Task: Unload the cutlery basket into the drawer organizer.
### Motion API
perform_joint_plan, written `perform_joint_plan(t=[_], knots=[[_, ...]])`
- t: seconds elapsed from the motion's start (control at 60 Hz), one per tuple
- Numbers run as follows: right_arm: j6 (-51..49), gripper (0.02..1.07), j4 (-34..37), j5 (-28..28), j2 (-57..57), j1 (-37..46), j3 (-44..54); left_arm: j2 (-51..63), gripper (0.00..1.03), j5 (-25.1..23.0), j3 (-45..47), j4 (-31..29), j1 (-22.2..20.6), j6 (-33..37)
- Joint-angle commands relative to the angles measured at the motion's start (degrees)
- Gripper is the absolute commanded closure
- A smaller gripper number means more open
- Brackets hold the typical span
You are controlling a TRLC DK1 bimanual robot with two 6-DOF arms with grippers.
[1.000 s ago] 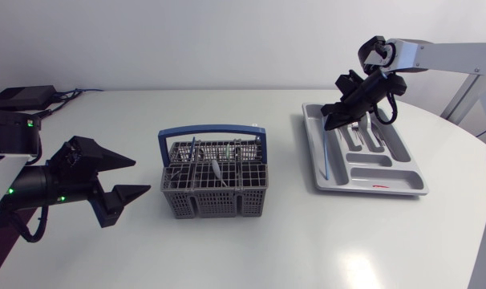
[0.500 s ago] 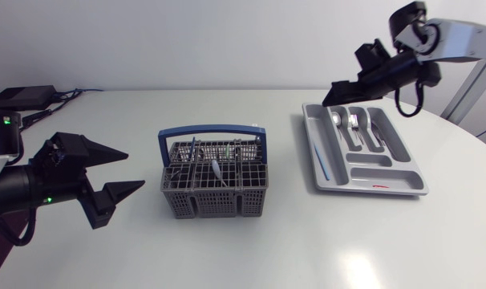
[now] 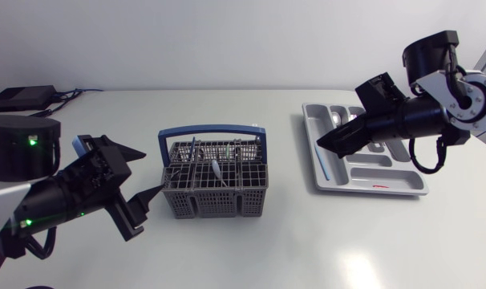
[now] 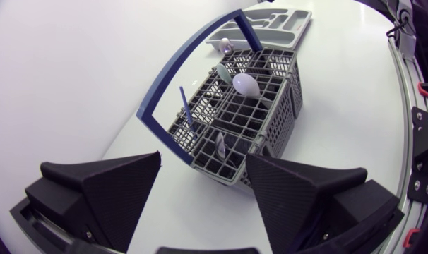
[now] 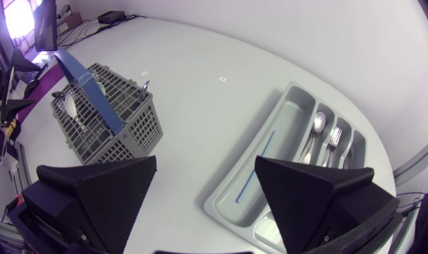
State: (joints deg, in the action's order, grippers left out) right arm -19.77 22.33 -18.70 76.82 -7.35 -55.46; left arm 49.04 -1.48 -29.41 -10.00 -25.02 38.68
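The grey cutlery basket (image 3: 213,191) with a blue handle (image 3: 211,128) stands mid-table, holding a white spoon (image 4: 246,85), a blue stick (image 4: 187,113) and other cutlery. My left gripper (image 3: 151,170) is open just left of it, the basket's (image 4: 263,113) near corner ahead of its fingers (image 4: 101,183). At the right lies the grey drawer organizer (image 3: 403,191), with a spoon (image 5: 318,121) and fork (image 5: 335,134) in narrow slots and a blue stick (image 5: 255,169) in the long slot. Over the organizer's left side hangs my right gripper (image 3: 331,136), open and empty, pointing towards the basket (image 5: 108,113).
A black box with cables (image 3: 22,98) sits at the back left corner. A small red item (image 3: 379,186) lies in the organizer's front compartment. The table's curved edge (image 3: 467,144) runs close behind the organizer on the right.
My right gripper opened over the organizer's far end, leaving cutlery there, rose, then swung towards the front. My left gripper moved closer to the basket.
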Motion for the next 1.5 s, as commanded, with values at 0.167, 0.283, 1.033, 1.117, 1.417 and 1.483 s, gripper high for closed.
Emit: perform_joint_plan(t=[0.167,0.283,1.033,1.117,1.417,1.483], knots=[[-0.1,0.06,-2.6,2.4,-5.1,-2.8,5.7,4.6,0.25,9.0,0.2,2.1,-6.2,-4.9],[0.3,0.06,-2.6,2.5,-5.8,-3.2,6.5,6.4,0.28,11.6,0.1,3.0,-7.9,-5.7],[1.5,0.06,-3.0,2.7,-7.5,-4.5,7.9,16.5,0.63,15.6,-3.8,8.4,-10.6,-8.5],[1.8,0.07,-3.4,2.7,-7.6,-4.5,8.2,17.1,0.66,15.7,-3.8,9.3,-10.6,-8.5],[1.8,0.07,-3.4,2.8,-8.3,-4.7,8.7,19.5,0.76,16.8,-3.5,11.1,-12.4,-8.5],[1.8,0.07,-3.4,2.8,-8.6,-4.8,9.0,19.5,0.79,16.8,-3.3,11.8,-12.4,-8.5]])
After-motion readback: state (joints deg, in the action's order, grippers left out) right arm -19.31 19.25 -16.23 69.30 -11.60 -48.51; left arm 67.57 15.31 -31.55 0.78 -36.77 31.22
